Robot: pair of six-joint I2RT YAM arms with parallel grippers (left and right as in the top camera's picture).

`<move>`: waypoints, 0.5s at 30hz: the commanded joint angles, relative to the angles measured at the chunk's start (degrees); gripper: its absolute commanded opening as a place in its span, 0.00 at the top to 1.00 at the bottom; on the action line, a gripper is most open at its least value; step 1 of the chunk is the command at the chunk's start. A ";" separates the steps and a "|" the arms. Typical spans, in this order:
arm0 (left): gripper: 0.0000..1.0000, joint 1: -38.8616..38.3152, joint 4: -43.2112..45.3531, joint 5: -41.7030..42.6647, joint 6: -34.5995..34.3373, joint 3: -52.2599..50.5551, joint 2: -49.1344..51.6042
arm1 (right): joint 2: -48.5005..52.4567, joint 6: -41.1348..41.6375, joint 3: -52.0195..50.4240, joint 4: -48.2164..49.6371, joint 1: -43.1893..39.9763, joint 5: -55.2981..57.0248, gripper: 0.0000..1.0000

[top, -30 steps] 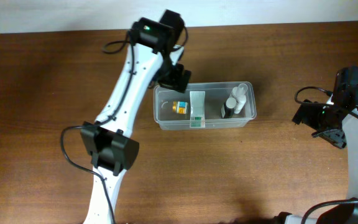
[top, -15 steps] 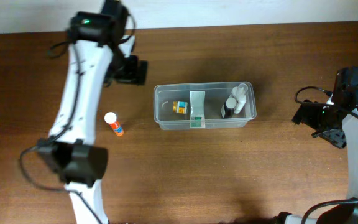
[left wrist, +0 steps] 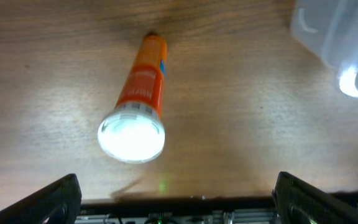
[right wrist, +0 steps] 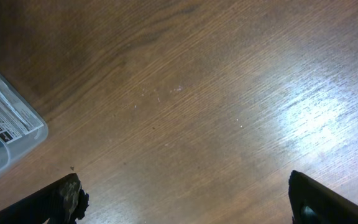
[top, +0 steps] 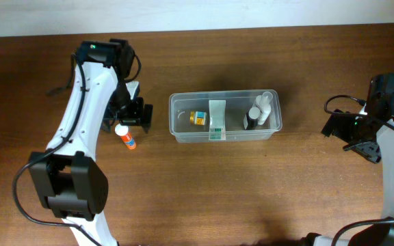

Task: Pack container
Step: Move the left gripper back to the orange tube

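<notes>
Just beside the container, the left claw hovers released over an orange tube.

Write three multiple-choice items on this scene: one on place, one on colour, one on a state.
1. Relative to the container, the orange tube lies:
A) inside it
B) on the table, on its left-arm side
C) on its rim
2. The tube's cap is:
A) green
B) white
C) black
3. The left claw is:
A) shut on the tube
B) out of view
C) open
Answers:
1 B: the overhead view shows it outside the wall.
2 B: the left wrist view shows white.
3 C: its fingers stand wide apart.
</notes>
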 commanded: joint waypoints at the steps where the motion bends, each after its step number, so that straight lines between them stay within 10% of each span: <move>1: 0.01 1.05 2.82 -0.17 -2.10 -2.91 -0.68 | -0.13 0.72 0.13 0.17 -0.24 0.11 0.02; 15: 0.01 4.22 12.81 1.40 -2.58 -12.00 -0.66 | -0.13 0.72 0.13 0.17 -0.24 0.09 0.02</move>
